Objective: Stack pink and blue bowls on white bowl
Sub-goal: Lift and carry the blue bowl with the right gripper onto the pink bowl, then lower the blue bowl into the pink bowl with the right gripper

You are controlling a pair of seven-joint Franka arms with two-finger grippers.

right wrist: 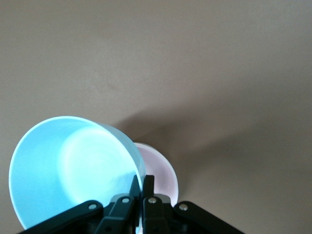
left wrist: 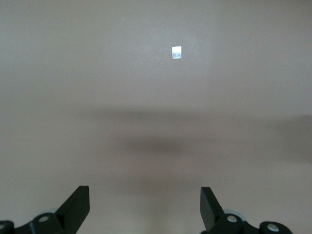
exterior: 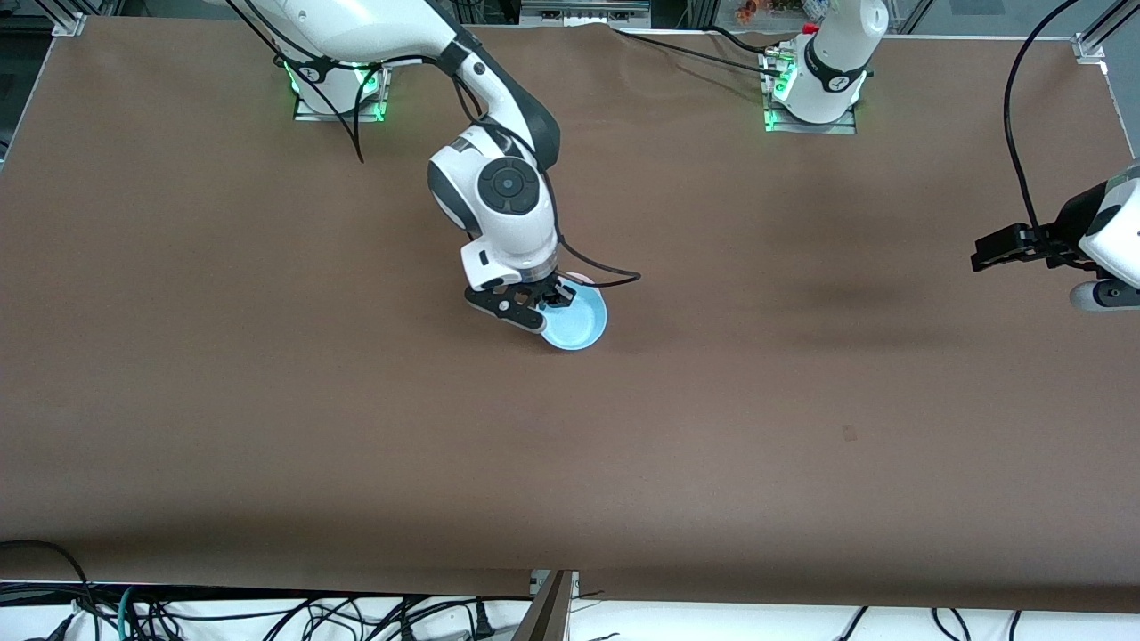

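Observation:
My right gripper is shut on the rim of the light blue bowl and holds it tilted near the middle of the table. In the right wrist view the fingers pinch the blue bowl's wall. The pale pink bowl sits just under it, mostly covered; only a sliver of its rim shows in the front view. I cannot make out the white bowl. My left gripper is open and empty, waiting in the air at the left arm's end of the table; it also shows in the left wrist view.
The brown table carries nothing else. A small pale square mark shows on the surface in the left wrist view. Cables hang along the table's front edge.

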